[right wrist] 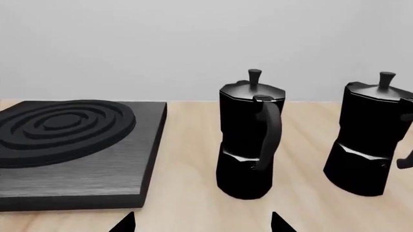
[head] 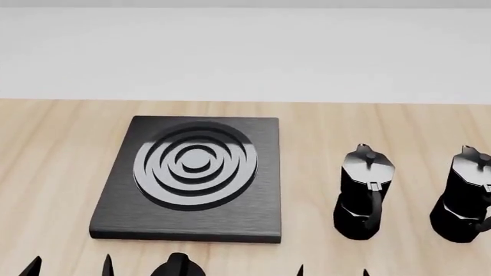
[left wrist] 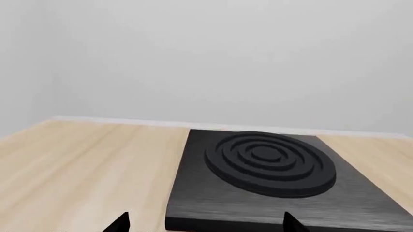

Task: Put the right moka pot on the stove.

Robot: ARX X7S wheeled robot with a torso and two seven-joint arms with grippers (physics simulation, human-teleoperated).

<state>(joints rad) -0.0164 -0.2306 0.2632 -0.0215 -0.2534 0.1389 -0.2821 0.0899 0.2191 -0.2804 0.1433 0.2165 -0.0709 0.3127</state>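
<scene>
A light wood desk (head: 46, 172) holds all the things. The stove (head: 253, 218) is a flat black square that lies on the desk, and its round burner (head: 194, 168) has raised rings. Nothing sits on the burner. To the right of the stove stand two black pots that look the same, both upright and apart from each other. The right pot (head: 466, 198) is at the far right edge of the head view, well away from the stove, with part of it cut off by the edge. The other pot (head: 364, 192) stands between it and the stove. Each pot has a knob on its lid and a black handle that faces the robot. A small black knob (head: 178, 265) pokes up at the near edge of the desk, in front of the stove. No words, names or labels can be read on any of the things. The left end effector (left wrist: 205, 223) shows only two dark tips, spread wide with nothing between them, and it points at the stove. The right end effector (right wrist: 201, 223) also has its tips spread wide and empty, and it points at the other pot, not touching it.
</scene>
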